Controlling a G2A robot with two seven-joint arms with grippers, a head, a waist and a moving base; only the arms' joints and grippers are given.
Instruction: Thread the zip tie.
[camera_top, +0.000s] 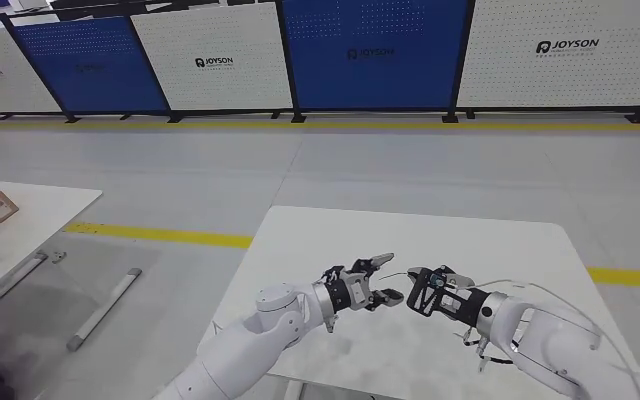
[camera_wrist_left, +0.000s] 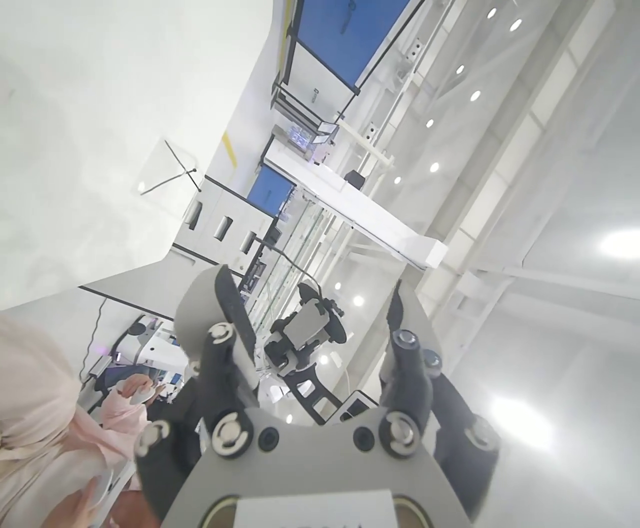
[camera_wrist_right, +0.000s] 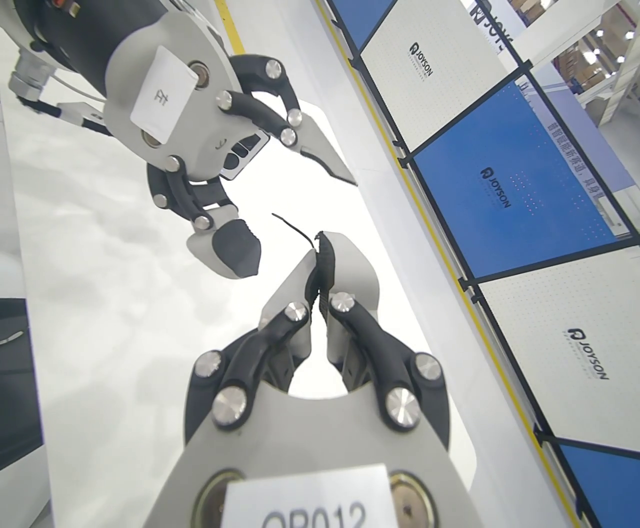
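Right gripper (camera_wrist_right: 319, 257) was clamped tight on the zip tie (camera_wrist_right: 294, 230), while the left gripper (camera_top: 388, 280) faced it with fingers spread wide, holding nothing.
The tie's thin black tail stuck out past the right fingertips and pointed at the gap between the left one's fingers, touching neither. The top view had both grippers nose to nose, just apart, over the near half of the white table (camera_top: 300, 250), tabletop running on to the far edge. From up there the tie showed as a thin line.
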